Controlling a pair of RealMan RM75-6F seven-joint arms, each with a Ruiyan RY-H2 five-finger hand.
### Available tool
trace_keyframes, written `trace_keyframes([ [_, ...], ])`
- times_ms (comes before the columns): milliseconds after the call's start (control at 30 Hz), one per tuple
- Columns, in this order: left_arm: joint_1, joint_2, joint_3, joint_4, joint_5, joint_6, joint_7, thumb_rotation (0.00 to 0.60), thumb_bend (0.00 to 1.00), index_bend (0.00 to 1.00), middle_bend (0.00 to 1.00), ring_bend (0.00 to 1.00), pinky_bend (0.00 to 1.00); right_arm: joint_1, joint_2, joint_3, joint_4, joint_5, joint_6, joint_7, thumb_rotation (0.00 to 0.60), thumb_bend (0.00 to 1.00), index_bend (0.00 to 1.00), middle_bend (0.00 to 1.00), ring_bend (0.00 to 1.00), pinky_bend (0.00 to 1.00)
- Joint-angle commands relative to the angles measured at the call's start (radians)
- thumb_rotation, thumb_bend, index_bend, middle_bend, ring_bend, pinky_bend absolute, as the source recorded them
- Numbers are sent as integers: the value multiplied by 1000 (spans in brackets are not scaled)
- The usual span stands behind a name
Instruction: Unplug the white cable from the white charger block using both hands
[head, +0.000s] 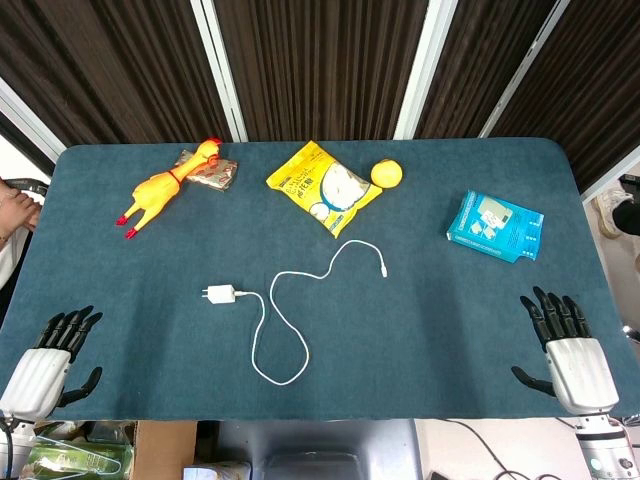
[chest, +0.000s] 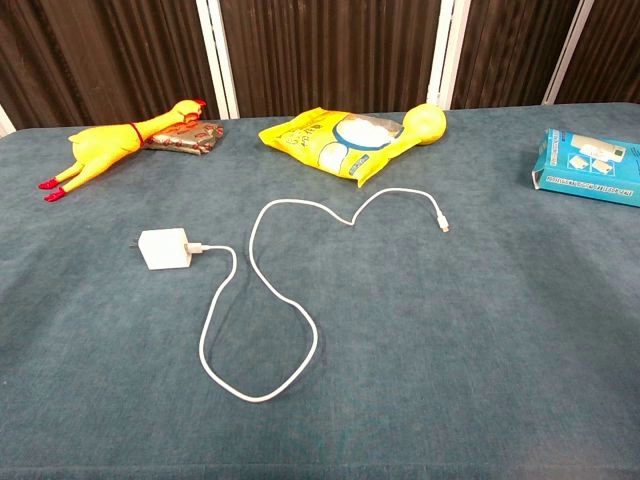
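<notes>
Left of counter centre: white charger block (head: 220, 294) lies flat, long axis left-right, prongs facing left, white cable (head: 290, 330) still plugged into right face, looping toward you. Your left hand (head: 48, 358) nearer block; right hand (head: 565, 345) well apart. Both hands spread, holding nothing.

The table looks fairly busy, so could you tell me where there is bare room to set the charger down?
Bare cloth lies right of the white cable, below the blue box, toward the right hand, and between the white charger block and the left hand. The far edge is crowded: rubber chicken, snack bag.
</notes>
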Motion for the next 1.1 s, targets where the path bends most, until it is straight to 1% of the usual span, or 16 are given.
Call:
trace_keyframes([
  [33, -3, -4, 0, 2, 1, -5, -1, 600, 417, 71, 0, 0, 0, 0, 0, 1, -1, 0, 1, 3, 600, 241, 0, 0, 0, 0],
  [133, -19, -23, -8, 18, 2, -21, -7, 600, 416, 71, 0, 0, 3, 1, 0, 0, 1, 3, -3, -2, 600, 241, 0, 0, 0, 0],
  [167, -26, -40, -17, 32, 6, -18, -11, 600, 416, 70, 0, 22, 41, 1, -1, 1, -1, 5, -4, 0, 600, 241, 0, 0, 0, 0],
  [200, -32, -63, -28, 47, 6, -14, -18, 600, 418, 70, 0, 122, 155, 1, -1, 2, -1, 6, -4, -1, 600, 241, 0, 0, 0, 0],
  [233, -44, -100, -47, 69, 1, -11, -30, 600, 419, 73, 0, 272, 324, 2, -2, 3, 0, 8, -4, -4, 600, 241, 0, 0, 0, 0],
  [267, -57, -129, -62, 88, -1, -12, -39, 600, 419, 78, 2, 392, 452, 2, -4, 4, 1, 11, -6, -7, 600, 241, 0, 0, 0, 0],
  [300, -71, -160, -79, 107, -6, -15, -50, 600, 419, 95, 22, 589, 657, 3, -5, 5, 0, 14, -9, -8, 600, 241, 0, 0, 0, 0],
  [333, -91, -199, -102, 130, -21, -27, -65, 600, 418, 112, 51, 718, 790, 6, -7, 7, 0, 18, -15, -10, 600, 241, 0, 0, 0, 0],
  [367, -107, -224, -116, 141, -38, -46, -67, 600, 418, 124, 77, 800, 863, 9, -10, 8, 1, 22, -19, -14, 600, 241, 0, 0, 0, 0],
  [433, -154, -261, -144, 145, -90, -124, -41, 600, 418, 132, 103, 898, 951, 17, -18, 12, 3, 34, -34, -29, 600, 241, 0, 0, 0, 0],
  [533, -219, -302, -176, 140, -168, -232, 51, 600, 417, 132, 93, 951, 995, 26, -35, 20, 7, 57, -52, -62, 600, 240, 0, 0, 0, 0],
  [633, -276, -374, -213, 167, -247, -300, 139, 600, 412, 133, 91, 977, 1000, 32, -46, 23, 8, 70, -66, -80, 600, 241, 0, 0, 0, 0],
  [733, -324, -438, -235, 199, -317, -352, 221, 600, 406, 141, 92, 987, 1000, 36, -53, 29, 9, 85, -70, -93, 600, 241, 0, 0, 0, 0],
  [900, -378, -554, -256, 311, -363, -349, 331, 600, 404, 196, 144, 1000, 1000, 42, -52, 32, 8, 100, -82, -95, 600, 241, 0, 0, 0, 0],
  [967, -397, -581, -257, 338, -402, -381, 361, 600, 401, 213, 162, 1000, 1000, 46, -48, 31, 6, 103, -91, -88, 600, 241, 0, 0, 0, 0],
  [1100, -423, -628, -262, 387, -438, -393, 400, 600, 393, 237, 208, 1000, 1000, 50, -40, 30, 4, 106, -98, -76, 600, 241, 0, 0, 0, 0],
])
